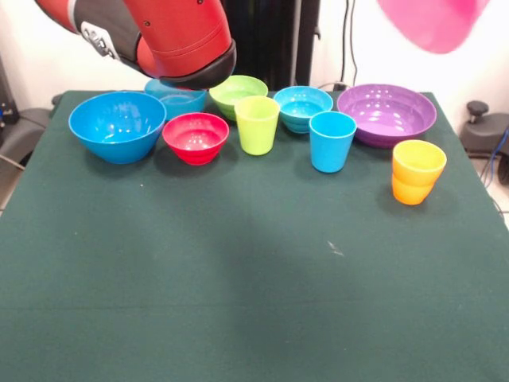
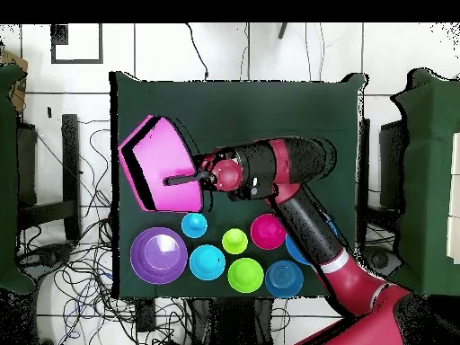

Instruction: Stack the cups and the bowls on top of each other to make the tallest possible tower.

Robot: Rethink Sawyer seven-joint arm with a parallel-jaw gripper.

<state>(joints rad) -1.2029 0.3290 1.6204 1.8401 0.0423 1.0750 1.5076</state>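
Overhead view: tool clamps the huge pink bowl's rim, bowl tilted, lifted off the bench. Other cups and bowls sit in a row. Risk: thin rim grip slips, bowl drops onto the orange cup.

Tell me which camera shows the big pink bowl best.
The overhead view. There the pink bowl shows almost whole, tilted, held at its rim by the end effector above the green table. The front view catches only part of it, cut off by the top edge, with no end effector visible.
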